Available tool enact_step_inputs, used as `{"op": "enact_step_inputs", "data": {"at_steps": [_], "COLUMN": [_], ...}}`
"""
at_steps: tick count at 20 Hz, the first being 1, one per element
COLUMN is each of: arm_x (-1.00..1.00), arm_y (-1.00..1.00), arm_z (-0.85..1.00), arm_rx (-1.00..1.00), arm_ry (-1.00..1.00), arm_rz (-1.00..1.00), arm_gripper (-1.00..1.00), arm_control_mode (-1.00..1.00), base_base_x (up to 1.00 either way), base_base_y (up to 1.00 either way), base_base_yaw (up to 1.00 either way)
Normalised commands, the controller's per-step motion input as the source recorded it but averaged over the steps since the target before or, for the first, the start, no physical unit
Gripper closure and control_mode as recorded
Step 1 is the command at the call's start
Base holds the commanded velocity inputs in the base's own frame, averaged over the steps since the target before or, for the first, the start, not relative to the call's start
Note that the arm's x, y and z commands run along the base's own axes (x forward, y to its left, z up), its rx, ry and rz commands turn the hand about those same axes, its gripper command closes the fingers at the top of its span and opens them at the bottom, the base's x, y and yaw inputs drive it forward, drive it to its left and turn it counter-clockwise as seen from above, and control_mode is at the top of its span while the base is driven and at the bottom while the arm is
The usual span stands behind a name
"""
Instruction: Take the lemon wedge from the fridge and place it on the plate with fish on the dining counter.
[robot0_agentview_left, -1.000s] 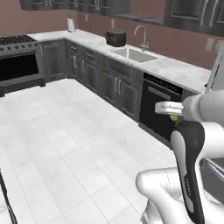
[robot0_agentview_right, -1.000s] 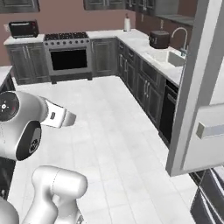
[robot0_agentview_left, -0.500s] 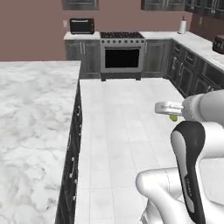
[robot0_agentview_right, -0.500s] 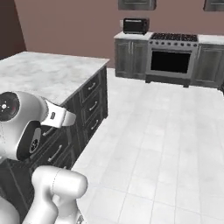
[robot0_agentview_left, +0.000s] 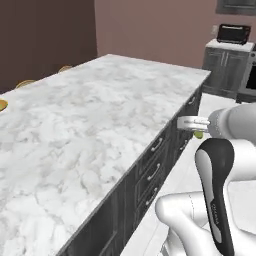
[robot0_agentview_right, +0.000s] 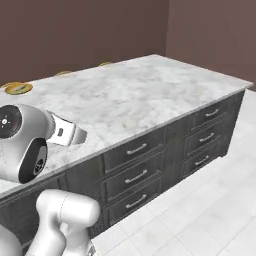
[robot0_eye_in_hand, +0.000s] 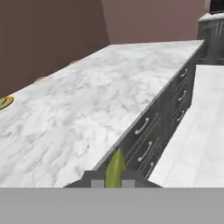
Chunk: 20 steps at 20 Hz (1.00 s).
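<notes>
A: status? where's the lemon wedge (robot0_eye_in_hand: 115, 168)

B: pinched in the gripper (robot0_eye_in_hand: 113, 178), fingers closed onto it, yellow-green tip poking up between them in the hand view. from the left base cam a green bit shows under the hand, which hangs over the floor just off the drawer side of the dining counter (robot0_agentview_left: 100, 125)

A: plate with fish (robot0_agentview_right: 18, 88)?

B: left part of the counter, at its back edge, orange rim visible. can't make out the fish from here. well apart from the hand

A: so carry phase

B: yes. my read: get the base closer along the counter first, arm probably won't reach that far edge from here. keep the grip clamped, wedge is tiny and could slip. lift above the countertop edge before swinging in, then lower onto the plate, beside the fish if it shows, and only then open

A: risk?

B: clipping the counter lip on the way in, or dropping short of the rim
</notes>
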Motion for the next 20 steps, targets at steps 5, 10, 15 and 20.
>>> {"op": "enact_step_inputs", "data": {"at_steps": [5,10,15,20], "arm_x": [0.00,0.00,0.00,0.00], "arm_y": [0.00,0.00,0.00,0.00], "arm_z": [0.00,0.00,0.00,0.00], "arm_rx": [0.00,0.00,0.00,0.00], "arm_ry": [0.00,0.00,0.00,0.00], "arm_rz": [0.00,0.00,0.00,0.00], "arm_gripper": [1.00,1.00,1.00,1.00], "arm_control_mode": [1.00,1.00,1.00,1.00], "base_base_x": [-0.22,-0.40,-0.93,-0.88], "base_base_y": [0.00,0.02,0.81,1.00], "base_base_yaw": [0.93,0.87,0.59,0.18]}}
